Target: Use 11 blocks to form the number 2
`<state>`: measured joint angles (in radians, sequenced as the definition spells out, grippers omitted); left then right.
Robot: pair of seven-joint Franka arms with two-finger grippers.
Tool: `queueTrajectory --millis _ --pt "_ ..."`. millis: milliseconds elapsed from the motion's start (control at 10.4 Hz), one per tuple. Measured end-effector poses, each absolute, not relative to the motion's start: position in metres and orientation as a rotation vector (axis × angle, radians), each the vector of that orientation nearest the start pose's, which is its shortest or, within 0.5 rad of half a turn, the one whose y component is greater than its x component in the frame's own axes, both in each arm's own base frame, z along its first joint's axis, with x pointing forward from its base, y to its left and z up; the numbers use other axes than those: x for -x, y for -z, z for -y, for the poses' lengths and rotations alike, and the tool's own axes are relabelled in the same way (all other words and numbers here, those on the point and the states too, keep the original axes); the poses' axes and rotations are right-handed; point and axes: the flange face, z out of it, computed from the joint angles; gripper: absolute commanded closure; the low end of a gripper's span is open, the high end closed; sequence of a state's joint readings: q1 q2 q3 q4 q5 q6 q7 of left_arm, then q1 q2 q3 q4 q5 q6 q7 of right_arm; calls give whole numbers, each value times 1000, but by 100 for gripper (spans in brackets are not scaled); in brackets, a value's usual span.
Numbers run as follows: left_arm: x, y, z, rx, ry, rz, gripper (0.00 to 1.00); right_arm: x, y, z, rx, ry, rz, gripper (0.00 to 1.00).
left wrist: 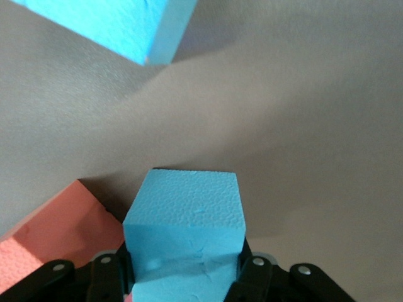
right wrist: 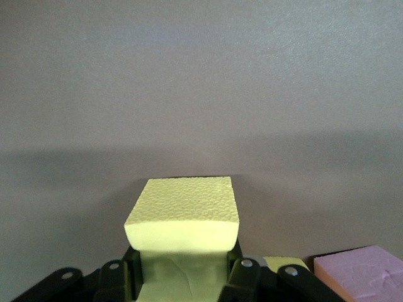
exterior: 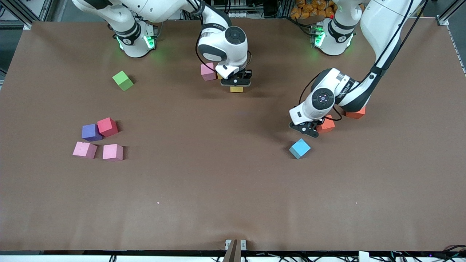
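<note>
Blocks of matte foam lie scattered, most of the brown desk (exterior: 233, 203) open.
Left gripper (left wrist: 186, 277) clamps a light blue cube (left wrist: 182, 217); right gripper (exterior: 236, 83), near the robots' edge, clamps a yellow cube (right wrist: 182, 217).

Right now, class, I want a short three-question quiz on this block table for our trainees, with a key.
1. True or false: the right end effector grips a yellow block.
2. What colour is the block in the left end effector? A red, B light blue, C purple.
3. Fill in: the purple block touches a ____ block.

Key: 1 true. 2 B, a light blue block; a second light blue one lies on the table close by. 3 red.
</note>
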<state>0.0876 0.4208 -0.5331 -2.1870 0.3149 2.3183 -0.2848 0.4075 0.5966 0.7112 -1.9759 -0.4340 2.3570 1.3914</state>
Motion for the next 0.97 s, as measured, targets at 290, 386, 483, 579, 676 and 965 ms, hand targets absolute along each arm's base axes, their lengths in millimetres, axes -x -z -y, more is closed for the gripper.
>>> queueTrajectory --millis 290,386,483,579,676,965 --pt "-490 -220 260 3034 -222 -396 100 -281 -219 -536 3145 -145 -45 100" --pt "-492 -226 266 3031 -218 -343 100 -280 -217 -535 3147 -147 -43 100" --pt "-496 -233 270 3030 -224 -297 100 -280 -216 -535 3149 -147 -39 100" --pt "-501 -238 273 3041 -234 -261 100 -280 -214 -535 3151 -149 -37 70" --pt "-505 -242 278 3061 -241 -231 100 -279 -212 -535 3153 -154 -41 1" --pt "-509 -243 296 3096 -249 -132 100 -279 -208 -533 3169 -155 -138 0"
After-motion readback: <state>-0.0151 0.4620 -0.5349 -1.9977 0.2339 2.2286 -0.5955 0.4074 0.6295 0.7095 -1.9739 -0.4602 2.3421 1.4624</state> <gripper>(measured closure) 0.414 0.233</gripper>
